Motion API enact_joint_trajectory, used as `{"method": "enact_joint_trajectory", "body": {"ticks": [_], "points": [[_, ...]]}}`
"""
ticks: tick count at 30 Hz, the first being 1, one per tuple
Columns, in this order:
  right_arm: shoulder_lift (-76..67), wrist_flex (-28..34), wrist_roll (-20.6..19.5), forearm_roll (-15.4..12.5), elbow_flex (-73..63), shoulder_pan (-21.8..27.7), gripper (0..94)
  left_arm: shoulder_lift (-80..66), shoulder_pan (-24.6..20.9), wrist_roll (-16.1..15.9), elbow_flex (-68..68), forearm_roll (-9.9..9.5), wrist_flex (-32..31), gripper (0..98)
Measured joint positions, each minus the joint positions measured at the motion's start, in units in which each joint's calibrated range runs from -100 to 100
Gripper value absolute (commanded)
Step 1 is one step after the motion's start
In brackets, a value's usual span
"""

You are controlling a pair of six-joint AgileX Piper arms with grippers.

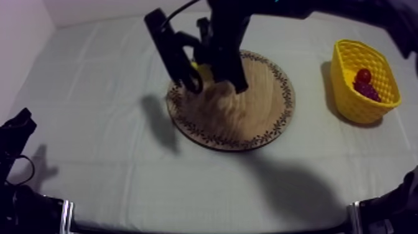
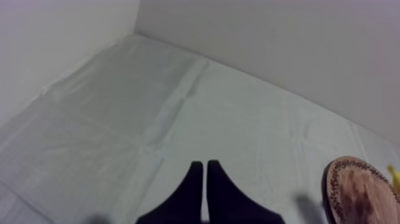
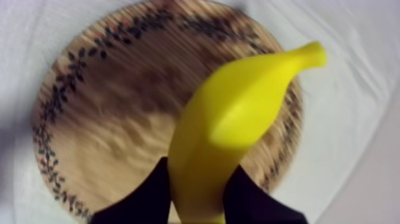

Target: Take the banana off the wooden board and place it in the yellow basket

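Your right gripper (image 3: pixel 201 167) is closed on the banana (image 3: pixel 238 125). In the right wrist view its two black fingers (image 3: pixel 149 196) press the fruit from either side, and the stem end points away from the gripper over the far part of the board (image 3: pixel 107 107). From above, that arm comes in at the upper right and the gripper (image 1: pixel 208 68) hangs over the board's (image 1: pixel 249 112) far left part. Only a sliver of the banana (image 1: pixel 199 67) shows from above between the fingers. You cannot tell from these views whether the banana's lower end touches the wood.

The board lies near the middle of the table (image 1: pixel 93 74), a little toward the far edge. The basket (image 1: pixel 348 99) stands well apart from it, close to the table's right edge. Inside the basket are a small red fruit (image 1: pixel 364 76) and, just beside it, a bunch of grapes (image 1: pixel 368 92).

Your left gripper (image 2: pixel 205 164) has its fingers together in a narrow wedge, with nothing between them, over bare cloth. The board's rim (image 2: pixel 342 179) shows off to one side, with a bit of yellow (image 2: pixel 393 174) past it. From above, this gripper (image 1: pixel 18 127) sits low at the table's left edge, well apart from the board.
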Motion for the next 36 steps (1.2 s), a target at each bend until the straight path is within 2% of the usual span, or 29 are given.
{"method": "enact_joint_trajectory", "body": {"ticks": [8, 20, 24, 36], "points": [[-11.7, 1.2, -3.2, 0.5, 7.7, 3.0, 10.1, 0.0, 0.0, 0.0, 0.0, 0.0, 0.0, 0.1], [-26.9, 8.9, -7.2, 0.6, 15.5, 8.8, 3.7, 0.0, 0.0, 0.0, 0.0, 0.0, 0.0, 0.1], [-28.9, 11.7, -8.4, 0.4, 17.2, 12.4, 3.6, 0.0, 0.0, 0.0, 0.0, 0.0, 0.0, 0.1], [-30.0, 13.3, -12.7, -1.1, 19.7, 25.6, 4.8, 0.0, 0.0, 0.0, 0.0, 0.0, 0.0, 0.1]]}}
